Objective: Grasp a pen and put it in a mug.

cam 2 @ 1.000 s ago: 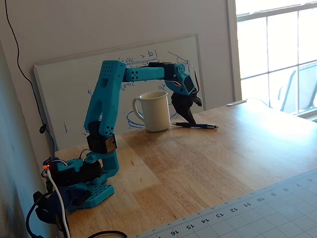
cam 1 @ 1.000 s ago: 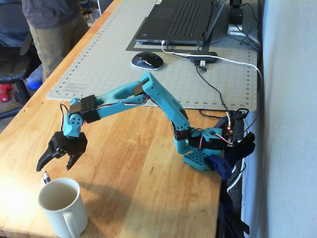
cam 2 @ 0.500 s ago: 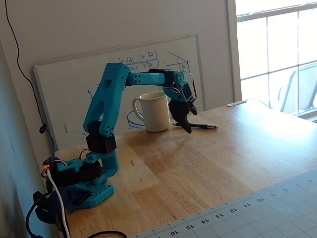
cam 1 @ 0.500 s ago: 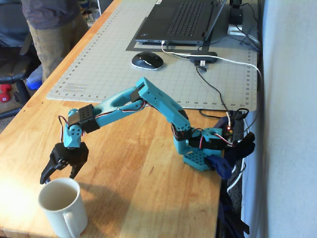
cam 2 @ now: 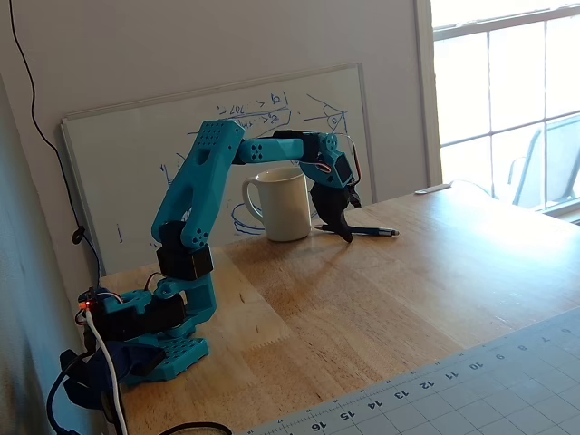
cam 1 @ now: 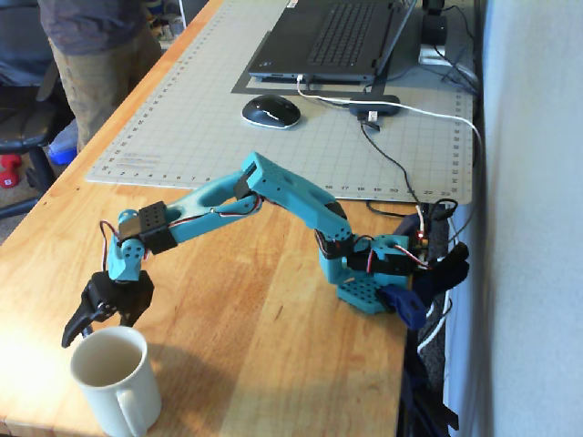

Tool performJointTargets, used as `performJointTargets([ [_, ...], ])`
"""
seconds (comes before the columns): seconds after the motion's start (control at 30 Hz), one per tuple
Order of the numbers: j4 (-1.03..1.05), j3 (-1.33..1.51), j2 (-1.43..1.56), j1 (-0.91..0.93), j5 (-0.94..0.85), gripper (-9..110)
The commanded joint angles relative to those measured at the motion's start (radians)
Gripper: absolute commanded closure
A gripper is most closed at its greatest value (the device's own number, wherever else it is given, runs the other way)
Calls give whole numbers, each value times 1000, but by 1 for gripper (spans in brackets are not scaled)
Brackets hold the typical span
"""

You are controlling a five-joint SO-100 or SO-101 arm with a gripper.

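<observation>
Reaching low over the wooden table [cam 1: 273,300], the teal arm [cam 1: 273,187] in a fixed view is holding its black gripper [cam 1: 98,320] just above and behind the mug [cam 1: 114,380], which is standing upright at the table's near edge with its handle turned toward the camera. The two fingers are pointing down with a gap showing between them, and the pen's end is showing in that gap. Only the pen's end is showing in this view. Farther back, a grey cutting mat [cam 1: 364,137] is carrying printed ruler numbers along its edge, too small to read here, and a mouse [cam 1: 271,111] and a laptop [cam 1: 337,36] are lying on it. A person [cam 1: 96,45] is standing at the far left.

Turning to another fixed view, the gripper [cam 2: 340,222] is hanging tip-down just right of the mug [cam 2: 281,204], close to its side. How far apart the fingers are cannot be told from this side. The pen [cam 2: 362,230] is lying flat on the table [cam 2: 381,308], running rightward from beside the fingertips, silvery tip at the right. A whiteboard [cam 2: 118,181] behind is bearing blue scribbles that cannot be read. The mat [cam 2: 471,390] edge is showing the numbers 16, 15 and 14.
</observation>
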Motion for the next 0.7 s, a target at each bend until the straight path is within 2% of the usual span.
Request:
performJointTargets([
  [0.0,-28,-91,5,-6,-8,65],
  [0.27,-129,-100,84,21,-9,65],
  [0.67,-140,-107,218,46,-9,65],
])
